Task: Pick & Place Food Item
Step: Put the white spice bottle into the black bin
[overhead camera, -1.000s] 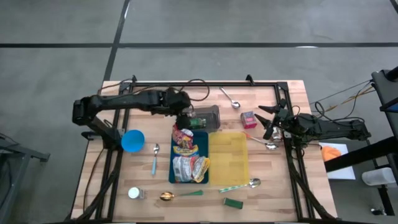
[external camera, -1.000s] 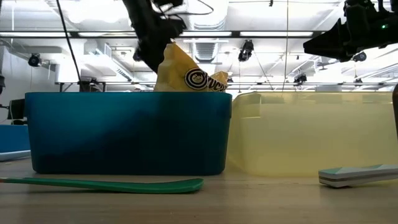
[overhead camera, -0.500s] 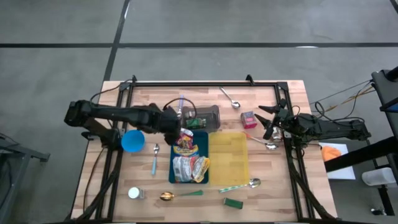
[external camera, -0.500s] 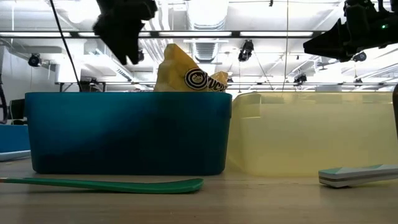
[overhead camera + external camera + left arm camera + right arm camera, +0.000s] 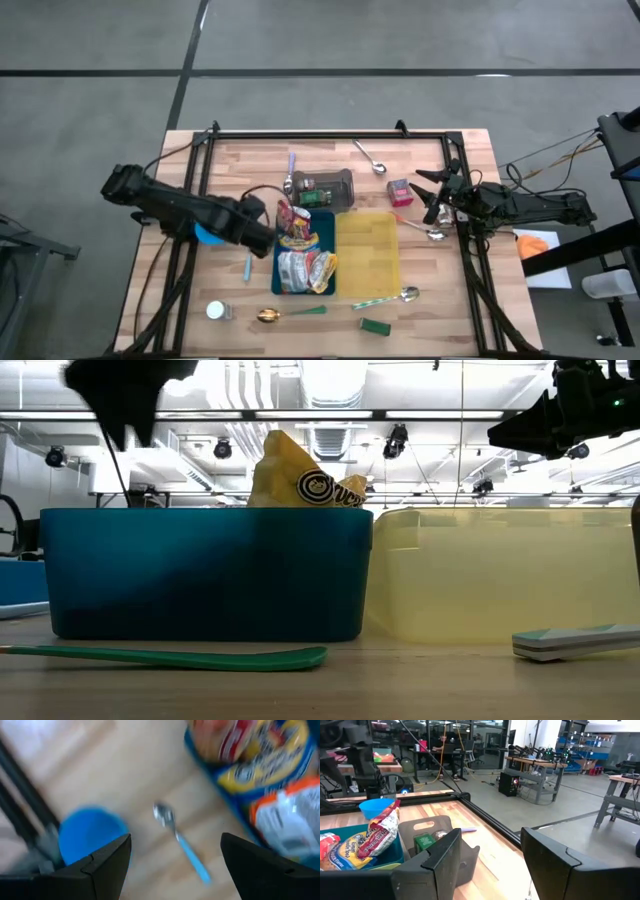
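Note:
Snack bags fill a blue bin (image 5: 326, 232): a red and yellow bag (image 5: 293, 228) leans at its far end and white and orange bags (image 5: 305, 270) lie nearer. In the low view the yellow bag (image 5: 300, 475) sticks up above the bin's rim. My left gripper (image 5: 262, 238) hangs open, pointing down, just left of the bin over bare wood. Between its fingers (image 5: 107, 862) the left wrist view shows a blue-handled spoon (image 5: 180, 842), and behind the left finger a blue cup (image 5: 92, 837). My right gripper (image 5: 430, 195) waits open and level at the table's right edge.
An empty yellow bin (image 5: 368, 255) stands right of the blue bin and a grey bin (image 5: 325, 188) with a green item behind it. Spoons (image 5: 372, 158), a pink box (image 5: 399, 190), a green spoon (image 5: 300, 312) and a green block (image 5: 375, 325) lie scattered around them.
My left gripper has swung from beside the grey bin toward the table's near left, past the blue bin's far end, and now hangs over the wood by the blue-handled spoon. It rolled on the way and stayed open. The bags have not moved.

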